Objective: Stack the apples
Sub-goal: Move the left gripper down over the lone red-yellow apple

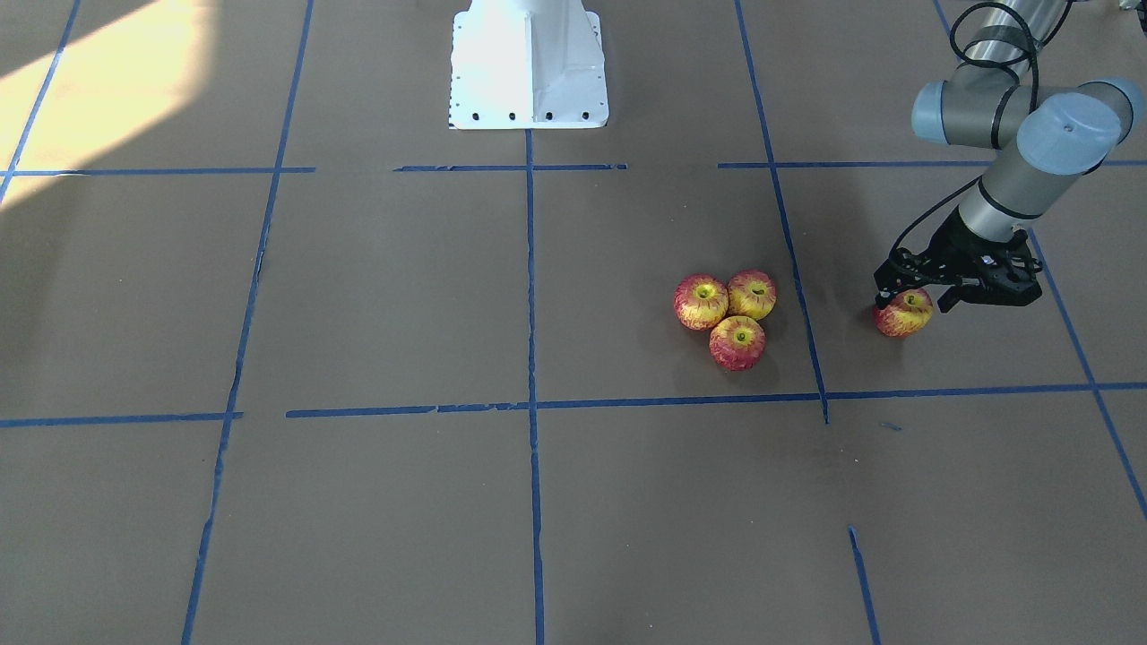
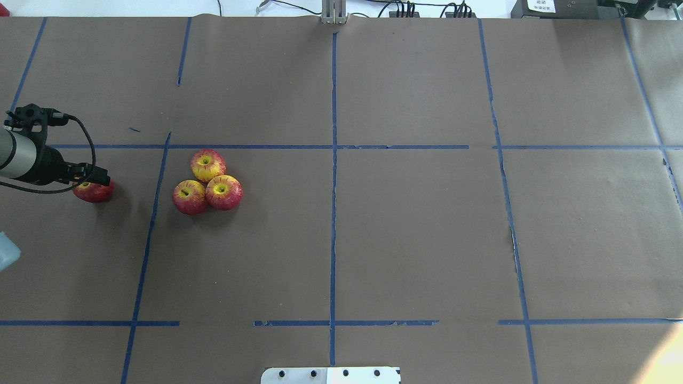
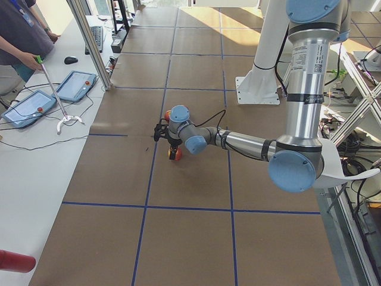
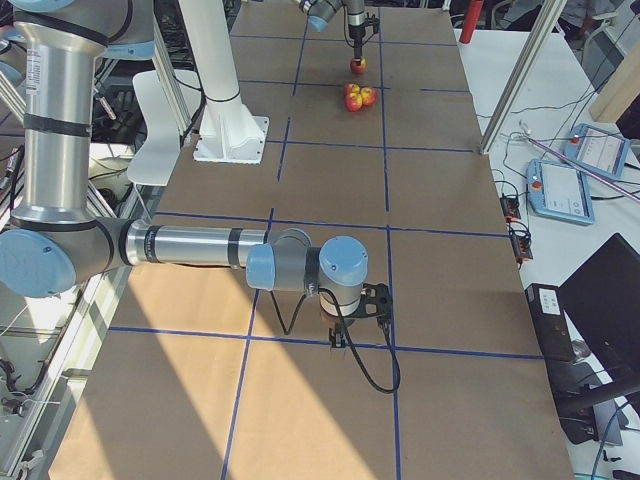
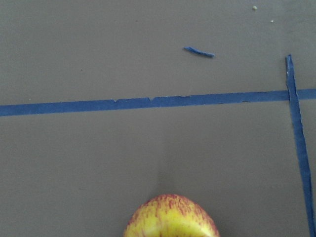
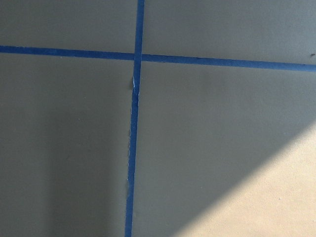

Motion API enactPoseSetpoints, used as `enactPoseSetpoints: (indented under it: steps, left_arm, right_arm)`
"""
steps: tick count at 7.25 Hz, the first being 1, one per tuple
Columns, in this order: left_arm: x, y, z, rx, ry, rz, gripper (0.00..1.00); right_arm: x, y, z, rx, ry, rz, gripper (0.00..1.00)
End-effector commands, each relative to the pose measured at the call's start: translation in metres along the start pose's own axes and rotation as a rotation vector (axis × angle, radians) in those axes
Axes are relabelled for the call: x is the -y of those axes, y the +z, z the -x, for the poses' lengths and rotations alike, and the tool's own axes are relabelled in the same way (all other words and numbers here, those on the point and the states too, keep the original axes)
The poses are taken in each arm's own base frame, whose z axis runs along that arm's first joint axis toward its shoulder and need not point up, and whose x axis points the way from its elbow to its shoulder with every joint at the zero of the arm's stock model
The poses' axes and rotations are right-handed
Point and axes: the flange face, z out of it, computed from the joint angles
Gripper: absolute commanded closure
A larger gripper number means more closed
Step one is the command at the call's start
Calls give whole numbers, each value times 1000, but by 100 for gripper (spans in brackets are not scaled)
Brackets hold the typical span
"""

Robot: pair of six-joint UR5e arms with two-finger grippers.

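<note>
Three apples [image 1: 702, 302] [image 1: 752, 295] [image 1: 737, 342] lie touching in a tight cluster on the brown table; the cluster also shows in the overhead view [image 2: 208, 165]. A fourth apple [image 1: 903, 313] sits apart from them, nearer the robot's left table end, on or just above the paper. My left gripper [image 1: 907, 303] comes down over it with its fingers wide open. That apple shows in the overhead view [image 2: 94, 192] and at the bottom edge of the left wrist view [image 5: 170, 217]. My right gripper [image 4: 358, 325] hangs low over bare table far from the apples; I cannot tell whether it is open or closed.
Blue tape lines [image 2: 333, 160] divide the brown paper into squares. The white robot base [image 1: 529, 63] stands at the table's robot side. An operator [image 3: 24, 36] with a grabber stick and tablets [image 3: 74, 85] is beside the table.
</note>
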Motion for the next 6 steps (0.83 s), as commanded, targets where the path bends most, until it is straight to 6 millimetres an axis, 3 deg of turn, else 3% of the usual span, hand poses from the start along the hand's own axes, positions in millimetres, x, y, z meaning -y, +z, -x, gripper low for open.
enactPoseSetpoints:
  steps: [1,6]
  left_arm:
    - [-1,9,0,6,-1,12,0]
    - [-3,28,2,22,-6,40,1]
  right_arm:
    - [0,0,0,0,0,0,0]
    - [0,0,0,0,0,0,0]
